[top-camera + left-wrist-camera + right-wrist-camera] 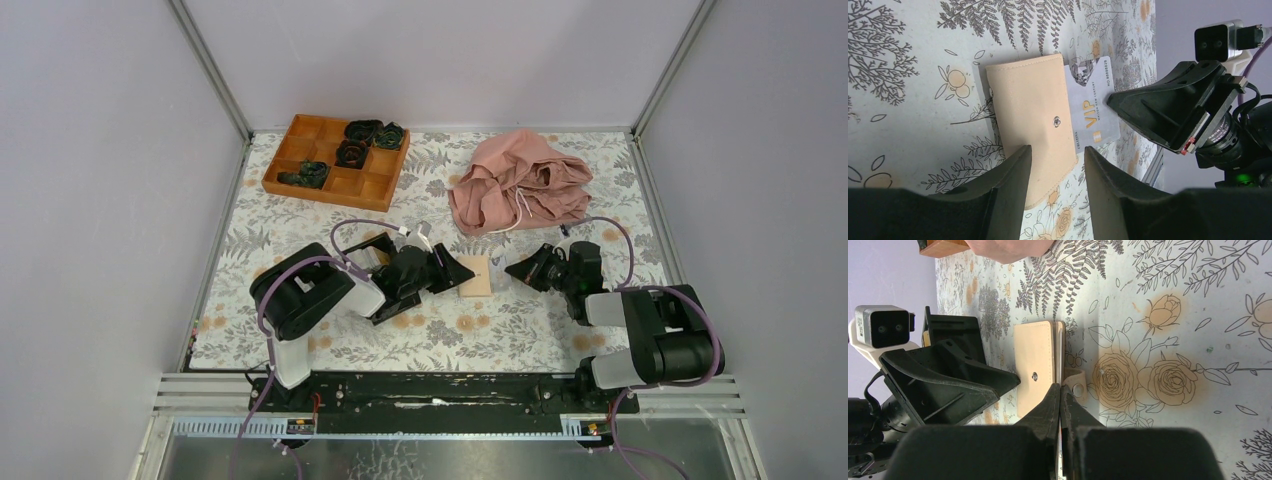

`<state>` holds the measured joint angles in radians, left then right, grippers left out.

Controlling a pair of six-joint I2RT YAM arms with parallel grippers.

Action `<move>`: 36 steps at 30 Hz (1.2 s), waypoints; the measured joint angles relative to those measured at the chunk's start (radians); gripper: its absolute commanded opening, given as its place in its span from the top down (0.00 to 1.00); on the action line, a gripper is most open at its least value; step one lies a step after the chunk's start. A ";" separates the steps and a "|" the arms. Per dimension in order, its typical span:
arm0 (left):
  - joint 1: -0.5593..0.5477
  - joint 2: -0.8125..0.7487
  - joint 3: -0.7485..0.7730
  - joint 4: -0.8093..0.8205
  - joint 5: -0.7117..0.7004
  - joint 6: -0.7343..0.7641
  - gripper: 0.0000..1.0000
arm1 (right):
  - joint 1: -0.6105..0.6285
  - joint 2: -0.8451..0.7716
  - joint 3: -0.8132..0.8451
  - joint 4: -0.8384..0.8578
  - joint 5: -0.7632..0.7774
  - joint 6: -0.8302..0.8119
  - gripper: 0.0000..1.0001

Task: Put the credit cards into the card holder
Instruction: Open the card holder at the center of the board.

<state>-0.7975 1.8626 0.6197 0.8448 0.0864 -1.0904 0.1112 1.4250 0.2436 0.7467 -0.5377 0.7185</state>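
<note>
The tan card holder is held up above the floral mat, snap stud up; it also shows in the top view and the right wrist view. A grey credit card marked VIP sticks out of its side, partly slid into it. My right gripper is shut on the card's outer edge, seen too in the left wrist view and the top view. My left gripper is open, its jaws astride the holder's near end, low over it. No other card shows.
An orange-brown compartment tray with dark items stands at the back left. A pink cloth lies heaped at the back right. The holder's snap strap lies beside my right fingers. Metal frame rails border the mat.
</note>
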 measured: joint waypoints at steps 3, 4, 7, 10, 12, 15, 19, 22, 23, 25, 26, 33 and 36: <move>0.001 0.000 0.000 0.000 0.001 0.000 0.49 | 0.001 0.003 0.000 0.002 0.001 0.000 1.00; 0.001 0.000 0.000 0.001 0.001 0.000 0.49 | 0.001 0.005 0.000 0.004 0.002 0.000 1.00; 0.001 0.002 -0.001 0.005 0.002 -0.002 0.49 | 0.005 0.016 0.000 0.014 0.003 0.001 1.00; 0.001 0.011 -0.002 0.020 0.003 -0.007 0.49 | 0.008 0.029 -0.002 0.032 0.002 0.002 1.00; 0.001 0.016 -0.002 0.028 0.004 -0.011 0.49 | 0.009 0.041 -0.004 0.049 -0.001 0.007 1.00; 0.002 0.018 -0.002 0.032 0.006 -0.015 0.49 | 0.010 0.060 -0.010 0.084 -0.004 0.021 1.00; 0.002 0.019 -0.002 0.031 0.006 -0.015 0.49 | 0.012 0.085 -0.022 0.142 -0.007 0.048 1.00; 0.003 0.019 -0.003 0.032 0.006 -0.014 0.49 | 0.013 0.100 -0.034 0.187 -0.014 0.070 1.00; 0.003 0.019 -0.003 0.032 0.007 -0.014 0.49 | 0.014 0.101 -0.039 0.200 -0.017 0.079 1.00; 0.003 0.019 -0.003 0.031 0.007 -0.014 0.49 | 0.015 0.102 -0.043 0.215 -0.026 0.092 1.00; 0.003 0.019 -0.003 0.032 0.006 -0.014 0.49 | 0.016 0.102 -0.045 0.220 -0.029 0.098 1.00; 0.005 0.023 -0.004 0.037 0.008 -0.014 0.49 | 0.023 0.103 -0.050 0.262 -0.040 0.132 1.00; 0.006 0.023 -0.004 0.038 0.011 -0.014 0.49 | 0.025 0.108 -0.052 0.272 -0.040 0.140 1.00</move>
<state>-0.7918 1.8858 0.6159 0.8829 0.0978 -1.1049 0.1360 1.5333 0.1913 1.0187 -0.5781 0.8589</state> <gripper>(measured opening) 0.510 0.015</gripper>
